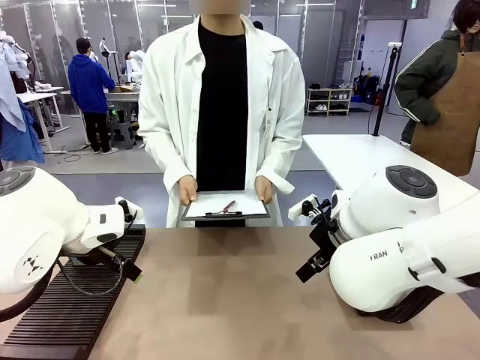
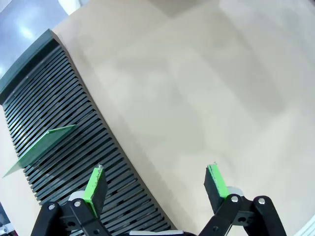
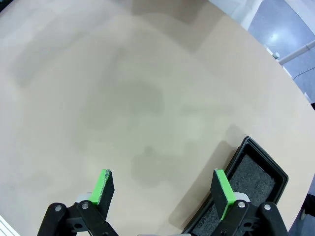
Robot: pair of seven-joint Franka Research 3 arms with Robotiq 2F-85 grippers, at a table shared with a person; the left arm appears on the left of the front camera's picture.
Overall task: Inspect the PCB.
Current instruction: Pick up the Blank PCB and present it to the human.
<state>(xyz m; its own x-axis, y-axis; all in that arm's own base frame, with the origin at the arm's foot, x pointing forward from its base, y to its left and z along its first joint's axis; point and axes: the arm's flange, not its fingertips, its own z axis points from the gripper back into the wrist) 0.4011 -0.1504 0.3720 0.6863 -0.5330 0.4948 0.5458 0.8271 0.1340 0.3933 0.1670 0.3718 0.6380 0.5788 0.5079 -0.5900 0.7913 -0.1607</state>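
The board. The PCB (image 2: pixel 42 147) sits edge-down in a slot of the black ribbed rack (image 2: pixel 74 113) at the left side of the table (image 1: pixel 240 300). It leans rather than stands upright, and nothing is touching it.

Grippers. My left gripper (image 2: pixel 155 169) hangs over the rack's inner edge, jaws spread wide and empty, with the board a little off to one side of it. My right gripper (image 3: pixel 162 174) is likewise wide open and empty, over bare tabletop on the right, just beside a shallow black tray (image 3: pixel 269 161) lined with foam.

Step in hand. By my reading the inspection has not begun: the board is not yet picked up, and this is the approach to it.

Next move. I judge that I must shift the left gripper across to the board, turn the jaws to match its lean, and close on its thin faces above the slot. I should then lift along the slot so the board does not bind.

Edges and room. The rack's ribs and its long edge crowd the left arm. The middle of the table is open and gives ample room to carry the board. At the far edge a person (image 1: pixel 221 112) holds a clipboard (image 1: pixel 225 206) in both hands, so reaches that way should stop short.
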